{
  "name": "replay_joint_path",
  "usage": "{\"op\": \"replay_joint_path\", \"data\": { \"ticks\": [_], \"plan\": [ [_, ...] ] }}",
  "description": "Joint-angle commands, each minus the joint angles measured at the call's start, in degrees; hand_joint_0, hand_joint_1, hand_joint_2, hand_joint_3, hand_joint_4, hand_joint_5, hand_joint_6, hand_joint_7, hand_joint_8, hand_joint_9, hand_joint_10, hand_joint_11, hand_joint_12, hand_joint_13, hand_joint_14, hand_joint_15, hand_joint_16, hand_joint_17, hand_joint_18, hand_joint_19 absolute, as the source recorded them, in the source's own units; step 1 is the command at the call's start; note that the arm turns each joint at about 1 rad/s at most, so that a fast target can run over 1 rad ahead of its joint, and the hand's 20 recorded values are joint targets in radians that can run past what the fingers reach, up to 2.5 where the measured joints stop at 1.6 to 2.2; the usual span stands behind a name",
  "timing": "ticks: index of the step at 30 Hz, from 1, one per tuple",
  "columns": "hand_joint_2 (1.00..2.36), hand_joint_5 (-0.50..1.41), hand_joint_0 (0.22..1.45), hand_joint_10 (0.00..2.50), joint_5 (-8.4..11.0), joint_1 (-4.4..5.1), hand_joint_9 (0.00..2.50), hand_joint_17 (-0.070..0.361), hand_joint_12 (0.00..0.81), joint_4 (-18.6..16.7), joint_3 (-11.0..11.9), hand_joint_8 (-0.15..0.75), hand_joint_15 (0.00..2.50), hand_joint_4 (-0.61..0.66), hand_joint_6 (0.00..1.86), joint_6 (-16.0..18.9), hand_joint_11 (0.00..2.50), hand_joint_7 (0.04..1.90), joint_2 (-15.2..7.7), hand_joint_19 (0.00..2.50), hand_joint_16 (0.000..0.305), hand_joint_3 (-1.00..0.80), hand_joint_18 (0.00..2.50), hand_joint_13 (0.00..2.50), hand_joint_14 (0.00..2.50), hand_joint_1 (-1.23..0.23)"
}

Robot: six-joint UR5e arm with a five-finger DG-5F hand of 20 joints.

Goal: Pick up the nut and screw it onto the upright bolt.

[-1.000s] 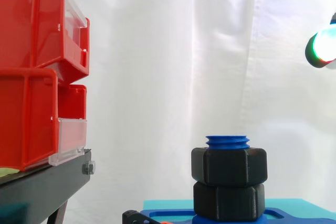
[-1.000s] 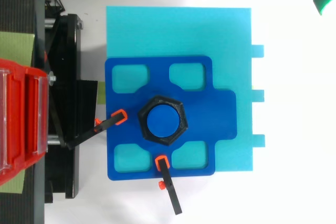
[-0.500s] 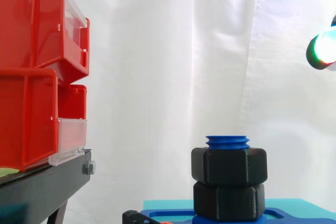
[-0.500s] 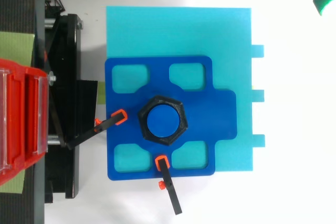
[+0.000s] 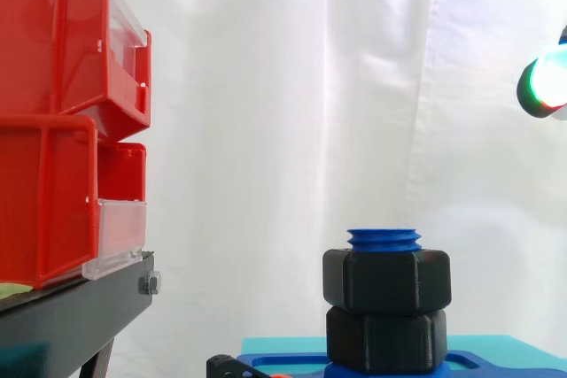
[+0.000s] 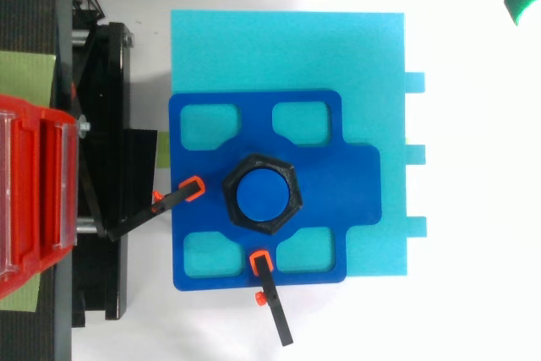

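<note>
Nut [image 5: 386, 281] on bolt [image 5: 383, 238] (seemingly seated), hand [image 5: 545, 83] apart

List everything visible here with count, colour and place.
nut: one, black, on the bolt below its top
bolt: one, blue, upright on the plate
hex block: one, black, under the nut
plate: one, dark blue, on the board
board: one, cyan, under the plate
clamps: two, black and orange, at the plate's left and bottom edges
bins: two, red, stacked at left
stand: one, black, under the bins
curtain: one, white, behind
hand: one, glowing green-white, right edge, above the nut
</note>
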State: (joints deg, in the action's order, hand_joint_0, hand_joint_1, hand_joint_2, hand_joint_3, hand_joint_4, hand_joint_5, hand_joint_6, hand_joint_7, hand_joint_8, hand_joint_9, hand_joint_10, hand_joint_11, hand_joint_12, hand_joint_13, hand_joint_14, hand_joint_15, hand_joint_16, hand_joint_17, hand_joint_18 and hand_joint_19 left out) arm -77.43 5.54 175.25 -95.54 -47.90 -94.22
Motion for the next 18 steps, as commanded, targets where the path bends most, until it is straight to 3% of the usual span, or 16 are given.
{"op": "replay_joint_path", "data": {
  "ticks": [1, 18],
  "plan": [
    [1.00, -0.25, 0.49, 0.00, 0.00, 0.00, 0.02, 0.107, 0.379, 0.0, 0.0, 0.210, 0.00, 0.12, 0.50, 0.0, 0.00, 0.60, 0.0, 0.00, 0.047, -0.50, 0.00, 0.00, 0.00, -0.26],
    [1.00, -0.24, 0.49, 0.00, 0.00, 0.09, 0.03, 0.106, 0.375, 0.0, 0.0, 0.210, 0.00, 0.13, 0.50, 0.0, 0.00, 0.59, 0.0, 0.00, 0.047, -0.50, 0.00, 0.00, 0.00, -0.29]
  ]
}}
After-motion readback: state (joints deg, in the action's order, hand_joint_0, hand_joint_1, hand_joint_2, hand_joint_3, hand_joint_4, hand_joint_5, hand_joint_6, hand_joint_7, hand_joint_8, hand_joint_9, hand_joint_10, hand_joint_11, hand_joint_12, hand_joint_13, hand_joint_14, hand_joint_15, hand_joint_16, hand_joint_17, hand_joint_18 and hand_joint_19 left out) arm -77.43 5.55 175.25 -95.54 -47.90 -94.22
